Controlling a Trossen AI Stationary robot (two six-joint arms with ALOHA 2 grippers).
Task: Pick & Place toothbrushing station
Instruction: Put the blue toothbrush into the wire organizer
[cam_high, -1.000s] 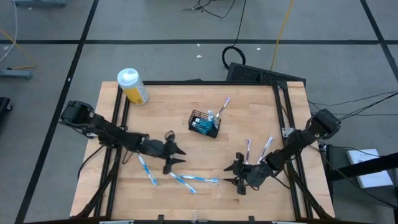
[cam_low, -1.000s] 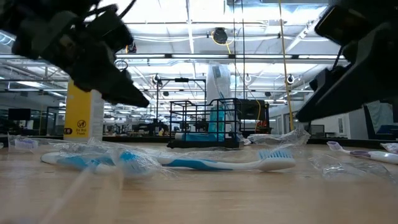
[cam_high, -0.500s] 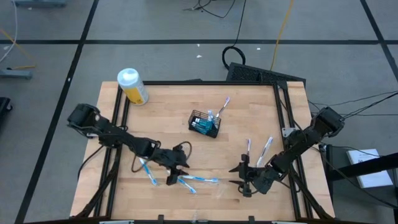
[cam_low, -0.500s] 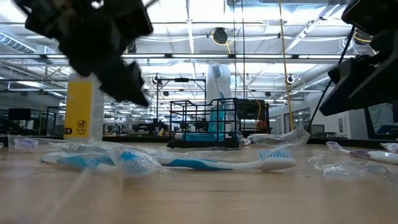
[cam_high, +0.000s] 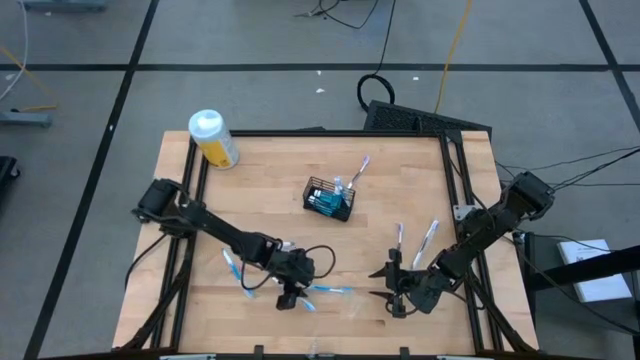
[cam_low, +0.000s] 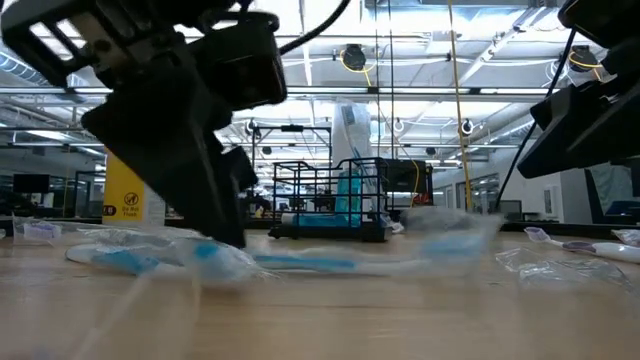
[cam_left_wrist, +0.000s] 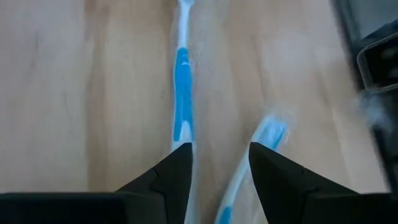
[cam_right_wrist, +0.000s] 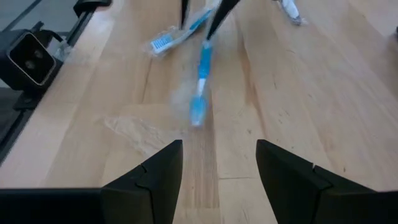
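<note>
We see a light wood table (cam_high: 260, 180) on grey floor; yellow bottle (cam_high: 213, 138) far-left, label unreadable; left gripper (cam_high: 290, 290) spread narrowly over blue toothbrushes (cam_high: 318, 288) near front; mesh basket (cam_high: 328, 198) mid-table; right gripper (cam_high: 385, 288) partly open, empty.

The yellow bottle (cam_low: 125, 192) carries a dark round emblem and small print, too blurred to read.
</note>
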